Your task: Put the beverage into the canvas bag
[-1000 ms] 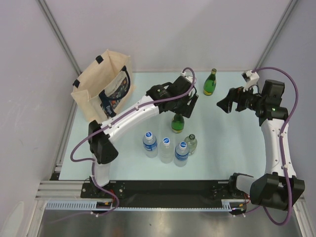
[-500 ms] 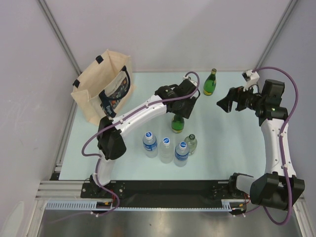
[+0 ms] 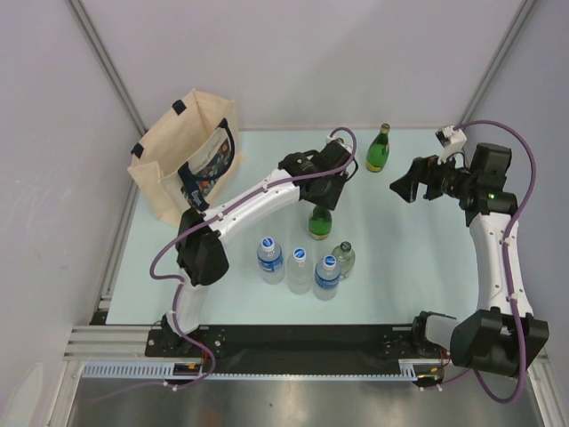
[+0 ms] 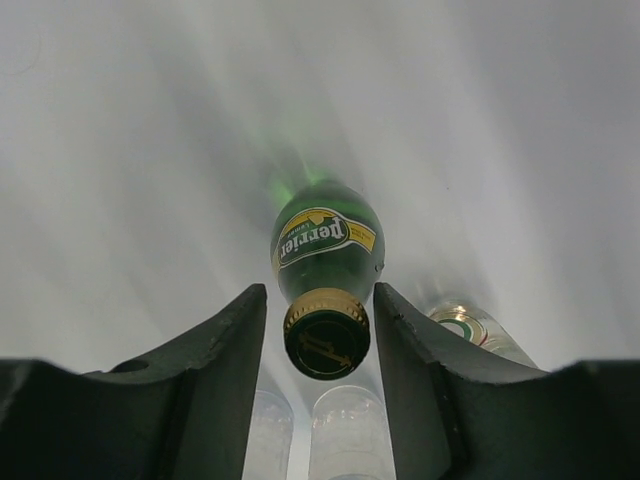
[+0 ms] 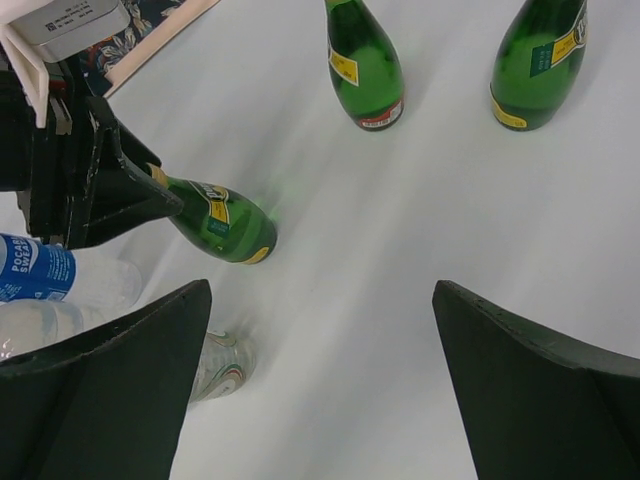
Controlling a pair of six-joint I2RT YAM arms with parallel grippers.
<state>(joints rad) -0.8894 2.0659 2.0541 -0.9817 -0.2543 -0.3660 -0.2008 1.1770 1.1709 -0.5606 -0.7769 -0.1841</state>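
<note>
The green Perrier bottle (image 4: 326, 255) stands upright near the table's centre. The left gripper (image 4: 320, 292) straddles its neck, fingers narrowly apart either side of the cap with a sliver of gap. The canvas bag (image 3: 178, 156) stands well apart at the bottle's ten o'clock. Pocari Sweat water bottles (image 3: 271, 258) cluster near its six o'clock. The right gripper (image 3: 402, 189), spread wide, hovers at two o'clock.

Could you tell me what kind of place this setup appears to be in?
Likely a robotics lab test cell: plain panel walls on metal framing, two arms bolted to a rail, and bottles plus a canvas bag staged on a pale table.
</note>
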